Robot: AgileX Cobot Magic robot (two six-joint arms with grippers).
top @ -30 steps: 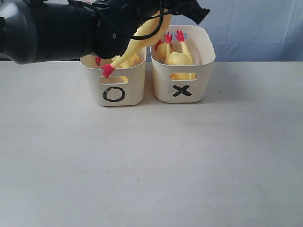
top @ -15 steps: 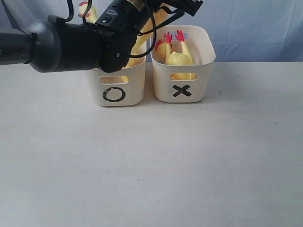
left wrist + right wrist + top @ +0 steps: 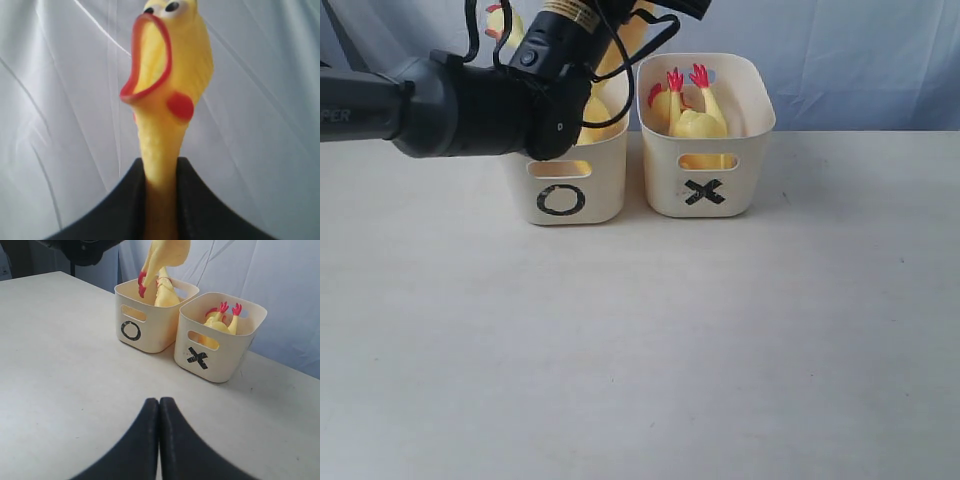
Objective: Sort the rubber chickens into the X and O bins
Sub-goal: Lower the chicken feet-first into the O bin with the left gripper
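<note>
Seeing pale table (image 3: pixel 640 350) filling the exterior view, wrinkled cloth (image 3: pixel 860 60) hanging behind at 12 o'clock. Noting big black left arm (image 3: pixel 450 100) extending in from 9 o'clock, covering the O bin's upper half. Tagging O bin (image 3: pixel 565 195) and X bin (image 3: pixel 705 185) at the table's 12 o'clock edge, both standing upright, O bin sitting just beside the X bin at its 9 o'clock, marks facing the camera. Tagging long rubber chicken (image 3: pixel 162 115) hanging over the O bin, red feet dangling at about rim level over the opening, not resting inside. Noting left gripper (image 3: pixel 160 172) clamping that chicken's neck between black fingers (image 3: pixel 115 205), open-beaked head poking out past the tips. Spotting second chicken (image 3: pixel 165 294) lying inside the O bin, under the hanging one. Spotting another chicken (image 3: pixel 695 115) sitting in the X bin, red feet sticking up toward 12 o'clock. Catching small yellow head (image 3: pixel 498 18) with red comb peeking from behind the arm at the O bin's 11 o'clock; not telling whose body. Noting right gripper (image 3: pixel 159 405) pressing its fingers flat together, gripping nothing, hovering over bare table well apart from the bins, facing their marked sides.
</note>
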